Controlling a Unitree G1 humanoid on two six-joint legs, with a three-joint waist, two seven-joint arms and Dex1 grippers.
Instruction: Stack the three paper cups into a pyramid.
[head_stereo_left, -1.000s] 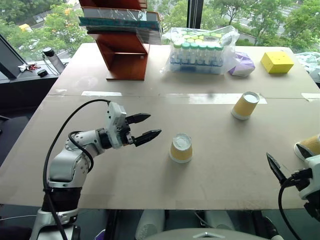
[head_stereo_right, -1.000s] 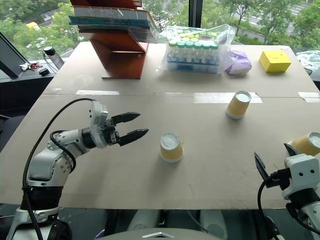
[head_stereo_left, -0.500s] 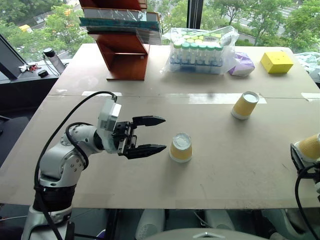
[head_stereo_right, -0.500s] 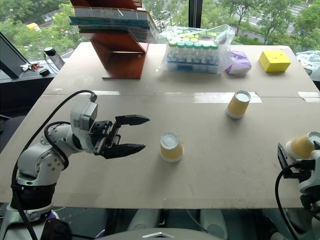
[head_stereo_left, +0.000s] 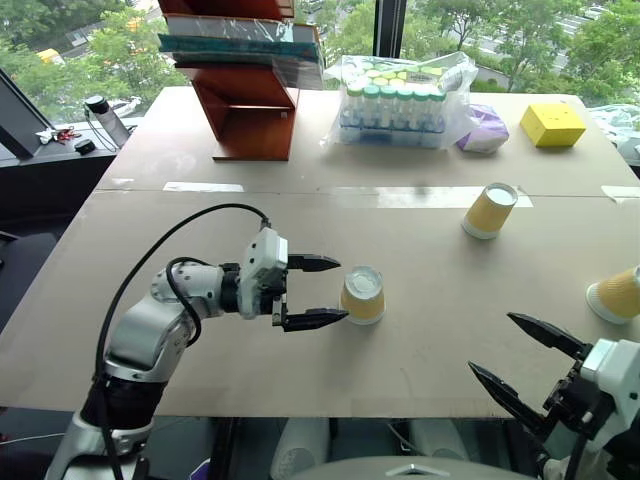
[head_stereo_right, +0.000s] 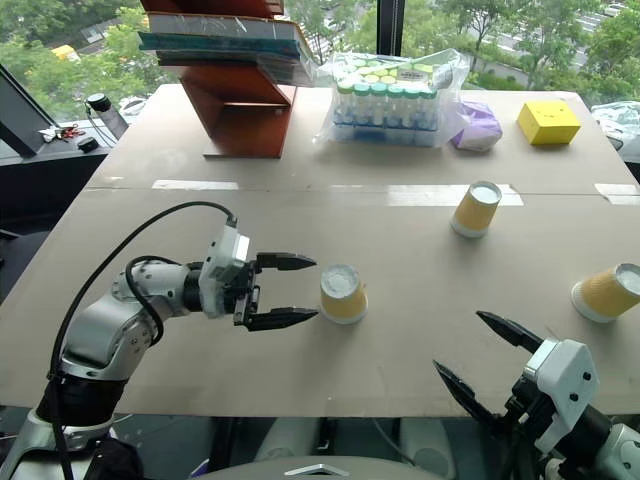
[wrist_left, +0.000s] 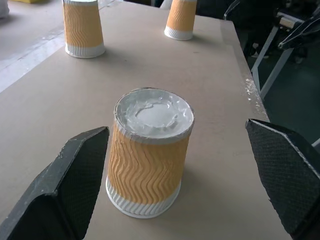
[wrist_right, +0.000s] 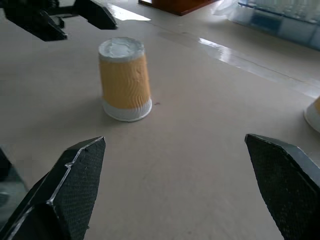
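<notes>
Three upturned paper cups (head_stereo_left: 362, 295) stand apart; both claws gape wide, empty.

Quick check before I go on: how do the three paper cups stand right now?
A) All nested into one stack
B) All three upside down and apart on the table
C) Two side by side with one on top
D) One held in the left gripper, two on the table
B: the near cup, the middle cup and the cup at the table's right edge each stand white base up, well apart; the left gripper is open beside the near cup, not holding it.

Both arms forward (fingers (head_stereo_left: 338, 263) spread wide)
</notes>
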